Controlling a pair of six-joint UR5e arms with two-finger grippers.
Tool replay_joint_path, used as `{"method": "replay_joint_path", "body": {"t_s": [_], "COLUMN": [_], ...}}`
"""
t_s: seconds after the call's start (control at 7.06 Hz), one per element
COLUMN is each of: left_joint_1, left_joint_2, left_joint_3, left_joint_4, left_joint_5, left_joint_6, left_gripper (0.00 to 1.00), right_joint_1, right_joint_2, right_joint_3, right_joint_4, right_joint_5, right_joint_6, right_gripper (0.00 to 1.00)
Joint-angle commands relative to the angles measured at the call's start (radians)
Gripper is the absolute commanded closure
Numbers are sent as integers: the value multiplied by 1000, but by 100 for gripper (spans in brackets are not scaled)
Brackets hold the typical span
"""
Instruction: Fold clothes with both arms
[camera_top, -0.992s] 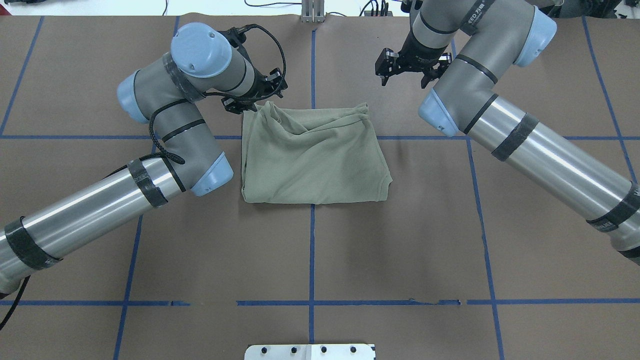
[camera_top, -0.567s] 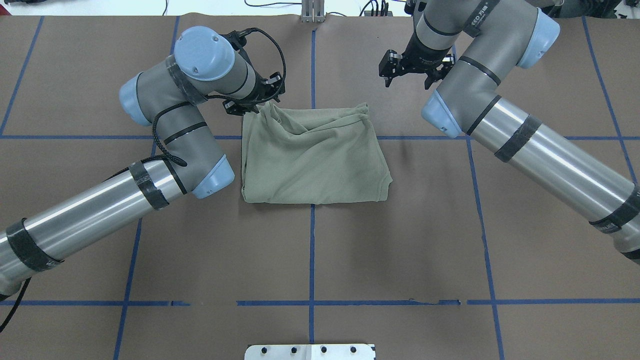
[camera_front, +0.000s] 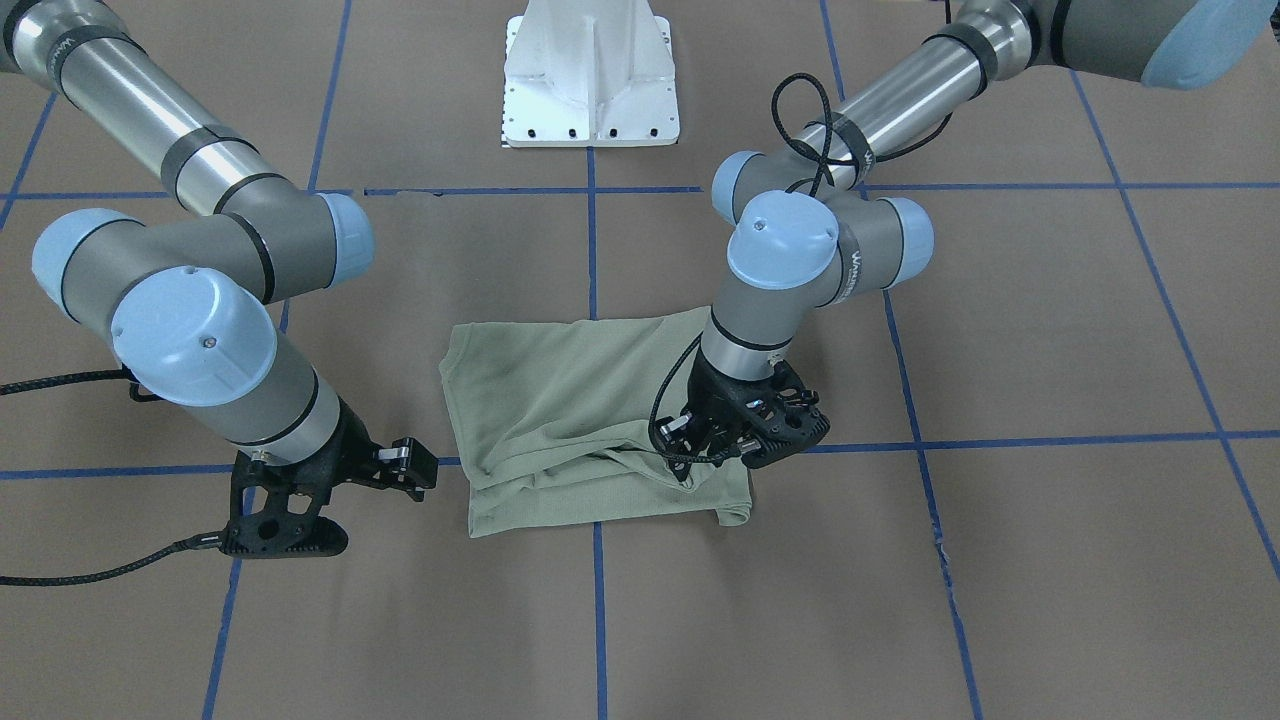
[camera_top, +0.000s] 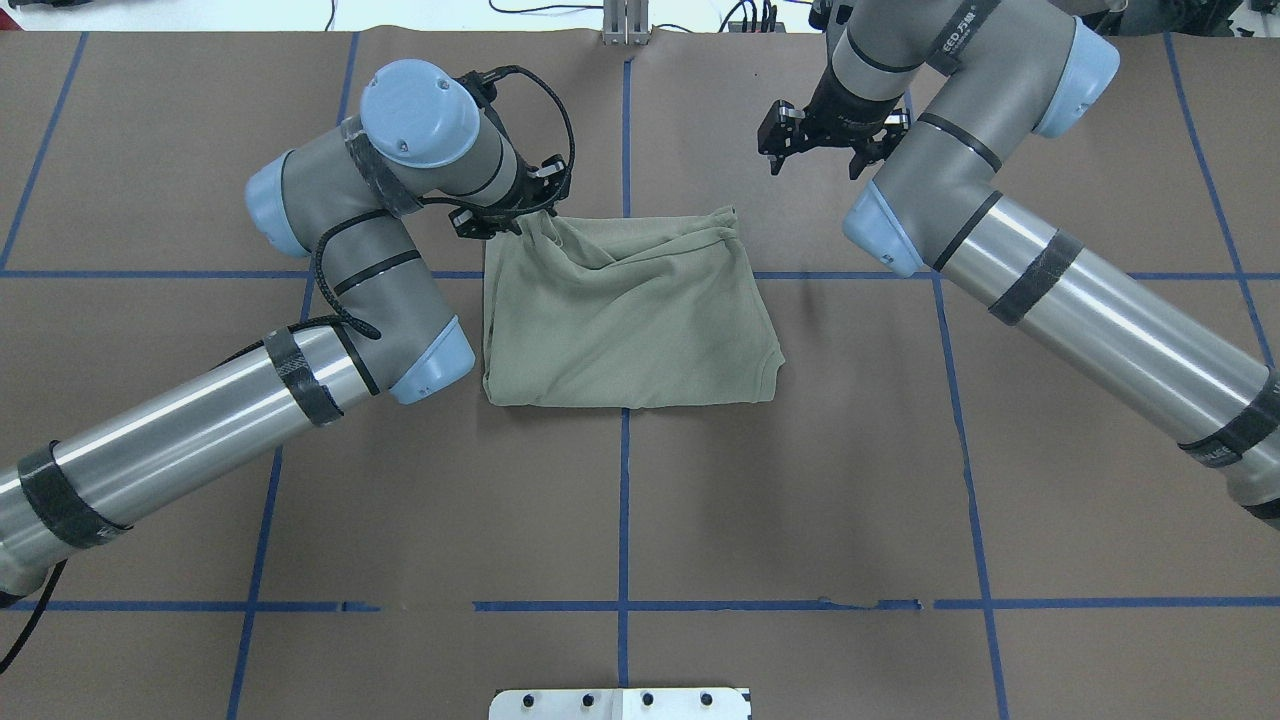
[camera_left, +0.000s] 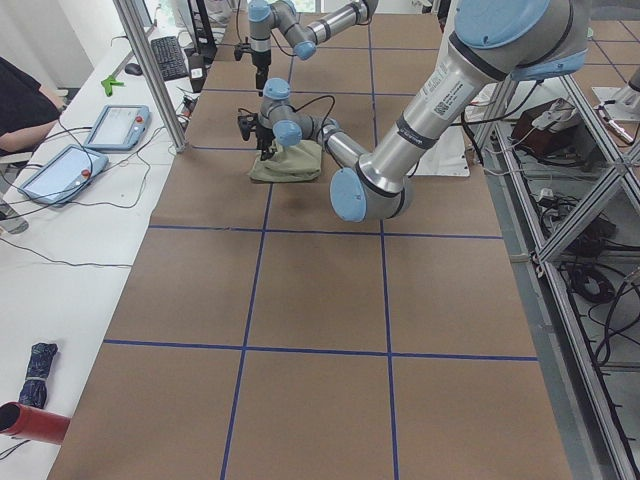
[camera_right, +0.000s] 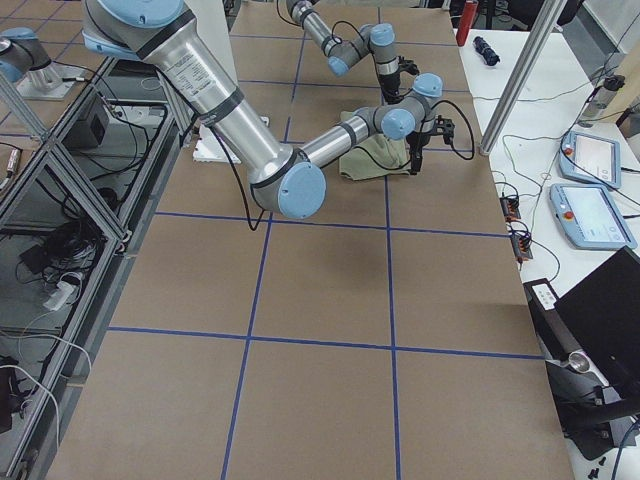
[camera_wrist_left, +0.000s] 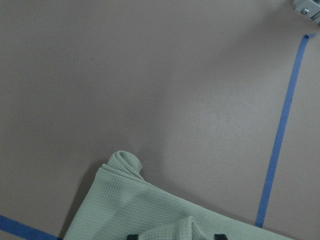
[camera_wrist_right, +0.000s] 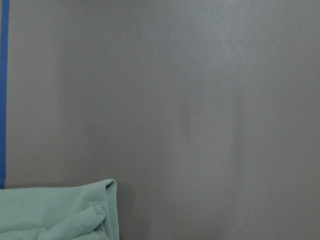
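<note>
My left tool (camera_top: 503, 212) is closing on the folded sage-green shirt (camera_top: 625, 320)'s far left corner, likely to draw it over, while my right tool (camera_top: 816, 158) hangs spread open above the surface (camera_top: 800, 500) beyond its far right corner.

Green shirt (camera_right: 365, 157) on brown table (camera_right: 330, 290), near arm's pincer (camera_right: 416, 158) seemingly beside it (far arm (camera_right: 350, 47) behind).

shirt (camera_top: 625, 330) | sage-green, folded rectangle | left gripper (camera_top: 503, 214) closing on corner
</note>
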Motion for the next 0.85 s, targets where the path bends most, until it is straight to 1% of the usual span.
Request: {"method": "replay_joint_path", "body": {"t_s": [0.0,0.14,0.43,0.57,0.71], "left_joint_1": [8,8,7,5,1], "left_joint_2": [1,-2,-1,0,4], "left_joint_3": [-1,-2,-9,-4,1], "left_joint_4": [4,17,37,37,37], "left_joint_5": [0,0,2,32,90], "left_joint_6": [-4,-4,7,48,133], "left_gripper": [85,100,100,100,100], "right_joint_1": [-1,-1,-1,-1,1], "right_joint_2": [-1,-1,1,1,-1], "right_joint_3": [0,0,0,0,-1], "right_joint_4": [0,0,0,0,0], "right_joint_5": [-3,-5,-3,-2,0], "right_joint_6": [0,0,0,0,0], "right_gripper": [0,0,0,0,0]}}
